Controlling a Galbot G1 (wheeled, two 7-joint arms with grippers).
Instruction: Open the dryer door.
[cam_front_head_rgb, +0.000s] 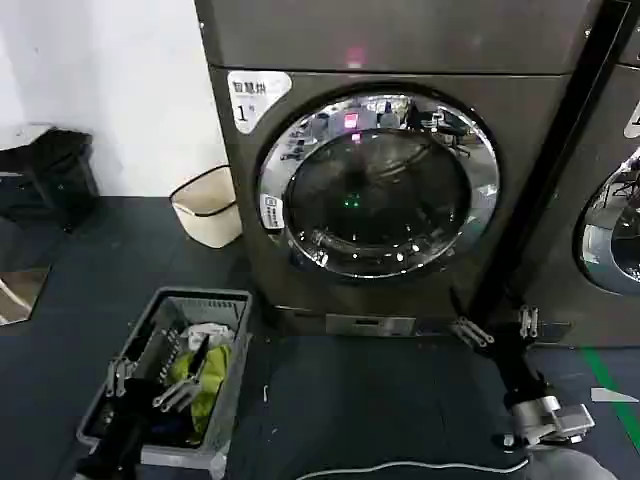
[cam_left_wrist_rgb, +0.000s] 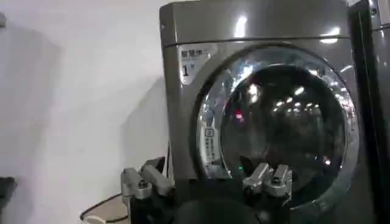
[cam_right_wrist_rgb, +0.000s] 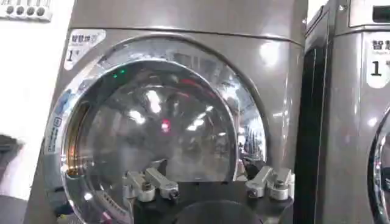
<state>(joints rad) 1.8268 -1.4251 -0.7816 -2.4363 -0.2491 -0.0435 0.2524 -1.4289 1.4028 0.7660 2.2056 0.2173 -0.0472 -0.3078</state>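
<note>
The dryer stands straight ahead on the dark floor, its "1" sticker at the upper left corner of the front. The dryer door sits flush in the front, seemingly shut, chrome rim around dark glass. The right pincer is low in front of the machine's base, below the door's right side, fingers spread wide and touching nothing. The left pincer hangs wide over a grey laundry basket on the floor. A second grey machine stands just beside the dryer.
</note>
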